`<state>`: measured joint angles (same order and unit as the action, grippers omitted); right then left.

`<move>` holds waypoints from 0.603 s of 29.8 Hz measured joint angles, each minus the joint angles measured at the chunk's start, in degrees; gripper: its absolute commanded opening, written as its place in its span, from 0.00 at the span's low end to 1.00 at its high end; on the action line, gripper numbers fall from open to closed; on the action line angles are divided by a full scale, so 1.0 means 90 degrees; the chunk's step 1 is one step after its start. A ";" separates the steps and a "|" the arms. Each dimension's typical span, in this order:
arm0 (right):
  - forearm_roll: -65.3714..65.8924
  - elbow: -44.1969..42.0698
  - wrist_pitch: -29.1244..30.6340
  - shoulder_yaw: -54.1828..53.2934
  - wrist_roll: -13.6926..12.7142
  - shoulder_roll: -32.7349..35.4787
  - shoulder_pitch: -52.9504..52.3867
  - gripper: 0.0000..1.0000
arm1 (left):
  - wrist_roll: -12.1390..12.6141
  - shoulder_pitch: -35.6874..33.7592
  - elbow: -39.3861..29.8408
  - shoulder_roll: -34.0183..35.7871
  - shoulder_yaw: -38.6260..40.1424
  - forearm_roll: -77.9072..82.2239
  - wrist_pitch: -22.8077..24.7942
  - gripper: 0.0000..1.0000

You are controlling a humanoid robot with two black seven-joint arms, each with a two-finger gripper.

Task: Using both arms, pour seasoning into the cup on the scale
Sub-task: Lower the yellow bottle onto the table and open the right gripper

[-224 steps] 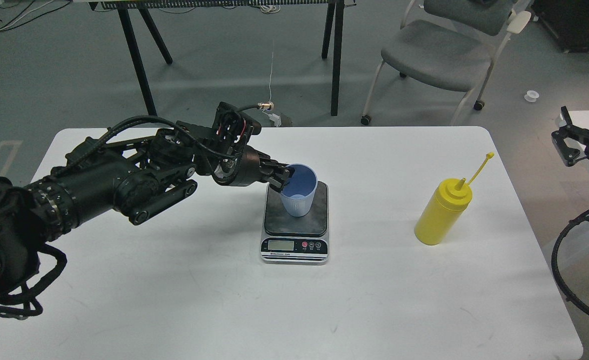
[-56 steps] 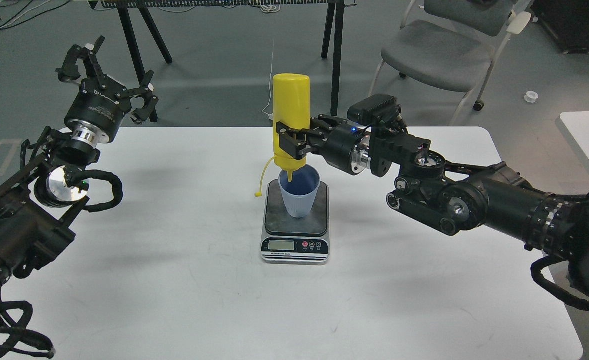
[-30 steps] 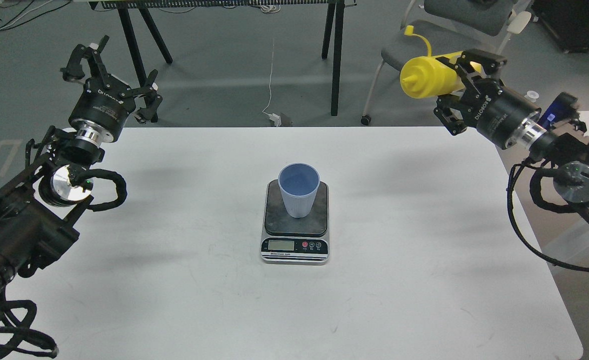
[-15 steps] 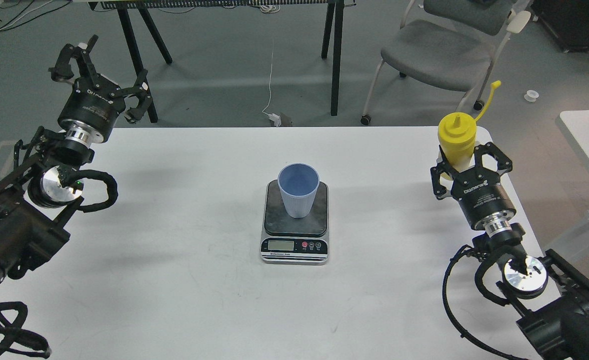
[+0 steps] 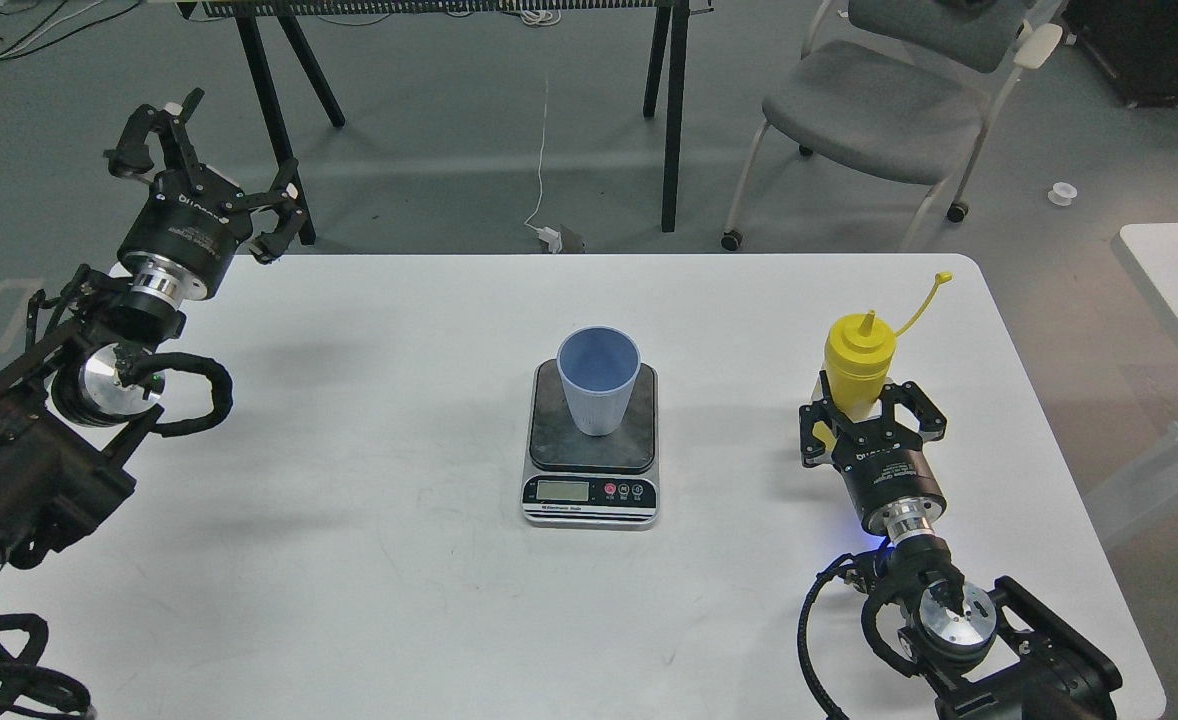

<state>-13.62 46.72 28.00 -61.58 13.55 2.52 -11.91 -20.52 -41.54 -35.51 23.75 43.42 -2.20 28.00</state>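
White table (image 5: 349,600): work surface, all task items on it.
Left gripper (image 5: 199,150): raised off far-left corner, fingers spread, empty, well clear of centre.
Right gripper (image 5: 871,415): low at right side, fingers flanking seasoning (image 5: 857,360) base; clamped or loosened, cannot tell. Bottle upright, nozzle up, cap strap trailing right; contents hidden by opaque wall.
Scale (image 5: 591,440): table centre, display toward robot, reading illegible.
Cup (image 5: 598,380): upright on weighing plate, mouth open; interior blue, any contents not discernible.
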 measured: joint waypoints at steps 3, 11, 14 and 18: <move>0.0004 0.0019 0.0000 0.0038 -0.0010 0.0001 0.0033 0.58 | 0.0009 0.0005 0.0000 0.0027 -0.0011 0.0049 0.0000 1.00; -0.0025 0.0191 0.0001 0.0018 -0.0014 0.0028 0.0207 0.88 | 0.0013 -0.0024 -0.0048 0.0062 -0.0039 0.0175 0.0000 1.00; -0.0030 0.0438 0.0002 0.0002 0.0004 0.0095 0.0320 0.96 | 0.0014 -0.0029 -0.0064 0.0096 -0.0040 0.0176 0.0000 1.00; -0.0031 0.0620 0.0002 -0.0018 0.0034 0.0269 0.0454 0.99 | 0.0013 -0.0030 -0.0068 0.0119 -0.0040 0.0176 0.0000 1.00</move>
<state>-13.89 52.30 28.02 -61.74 13.85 4.94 -7.82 -20.40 -41.81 -36.12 24.82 43.06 -0.62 28.00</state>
